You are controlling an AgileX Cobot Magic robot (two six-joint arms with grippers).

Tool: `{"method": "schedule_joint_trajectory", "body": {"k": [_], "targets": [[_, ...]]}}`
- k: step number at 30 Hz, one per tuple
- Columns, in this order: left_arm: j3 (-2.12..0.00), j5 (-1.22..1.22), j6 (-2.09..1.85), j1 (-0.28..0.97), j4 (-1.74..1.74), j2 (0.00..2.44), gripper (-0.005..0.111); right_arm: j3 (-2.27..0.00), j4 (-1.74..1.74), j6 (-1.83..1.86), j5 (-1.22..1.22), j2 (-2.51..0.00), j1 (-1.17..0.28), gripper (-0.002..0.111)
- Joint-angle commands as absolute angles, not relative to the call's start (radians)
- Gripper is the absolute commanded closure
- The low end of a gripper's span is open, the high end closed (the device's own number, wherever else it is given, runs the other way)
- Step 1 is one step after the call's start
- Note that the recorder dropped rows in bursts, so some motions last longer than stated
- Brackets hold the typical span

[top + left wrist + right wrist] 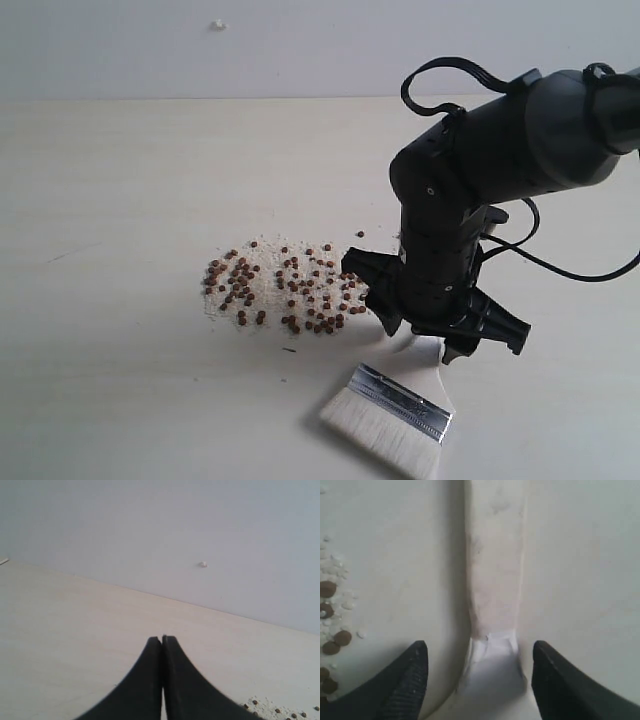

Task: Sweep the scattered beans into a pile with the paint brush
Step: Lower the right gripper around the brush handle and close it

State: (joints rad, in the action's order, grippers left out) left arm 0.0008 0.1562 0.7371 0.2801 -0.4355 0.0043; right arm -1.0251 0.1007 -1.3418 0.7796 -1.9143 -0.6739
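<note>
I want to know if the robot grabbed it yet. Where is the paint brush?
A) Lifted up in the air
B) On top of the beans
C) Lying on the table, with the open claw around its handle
C: the paint brush lies flat on the table, its handle between the part-open fingers of the right gripper, and the beans sit off to one side of it.

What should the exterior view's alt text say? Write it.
The open right pincer of a black robot arm straddles the handle of a paint brush lying on a pale table. Reddish-brown beans and whitish crumbs lie loosely spread beside it.
</note>
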Motion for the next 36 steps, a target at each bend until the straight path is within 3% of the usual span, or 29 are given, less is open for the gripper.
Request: {"method": "schedule_joint_trajectory", "body": {"k": [1,16,36], "targets": [[0.0,0.151,0.736,0.278,-0.429,0.0,0.107,-1.014,0.107,-1.33,0.77,-1.916,-0.673,0.05],[0.0,0.151,0.736,0.278,-0.429,0.0,0.107,-0.976,0.081,-1.284,0.655,-1.916,-0.662,0.05],[0.0,0.151,0.736,0.278,-0.429,0.0,0.107,-0.973,0.086,-1.258,0.68,-1.92,-0.662,0.05]]}}
